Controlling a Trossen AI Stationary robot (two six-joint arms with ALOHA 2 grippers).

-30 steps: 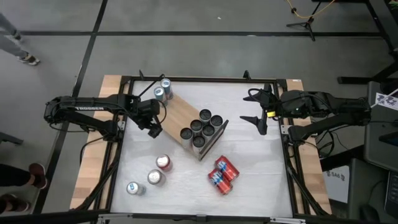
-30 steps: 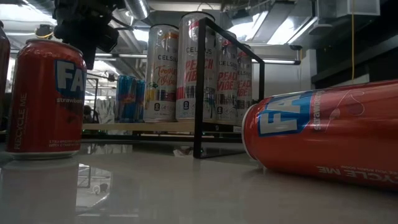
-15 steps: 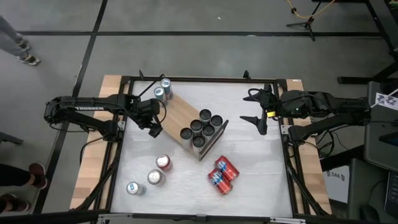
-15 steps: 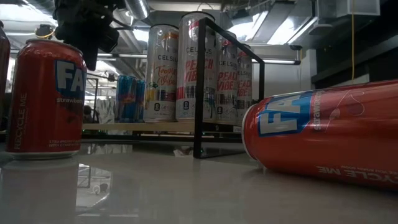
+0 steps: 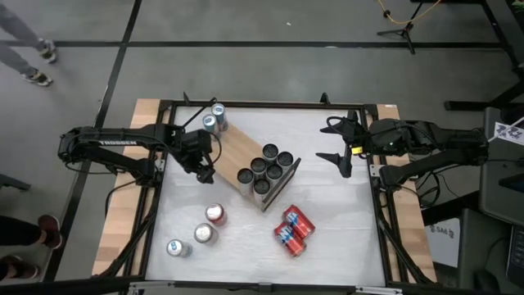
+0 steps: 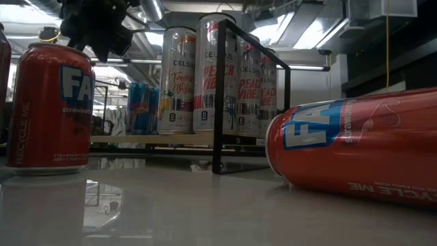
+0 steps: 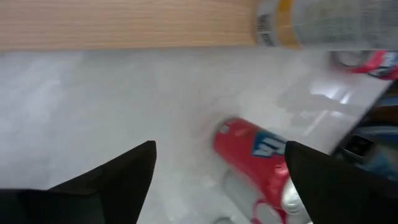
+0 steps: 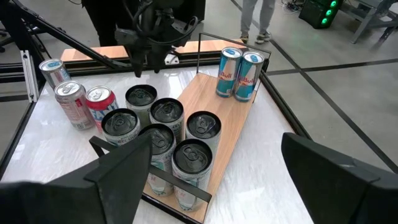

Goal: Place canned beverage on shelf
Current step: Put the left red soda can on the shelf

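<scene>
The light-wood shelf (image 5: 246, 156) on its black wire frame lies on the white surface (image 5: 327, 205). The left tool (image 5: 205, 170) hangs beside the shelf's long edge, fingers apart, holding nothing. Six tall cans (image 8: 165, 134) and two blue cans (image 8: 240, 73) stand on the shelf. The right tool (image 5: 337, 147) waits well apart, fingers spread.

Two dark jointed arms, white lettering on the left one.

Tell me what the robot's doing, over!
Left gripper open, empty, beside the shelf. Right gripper open, waiting at the table's right side. Upright red can nearest, path clear.
</scene>
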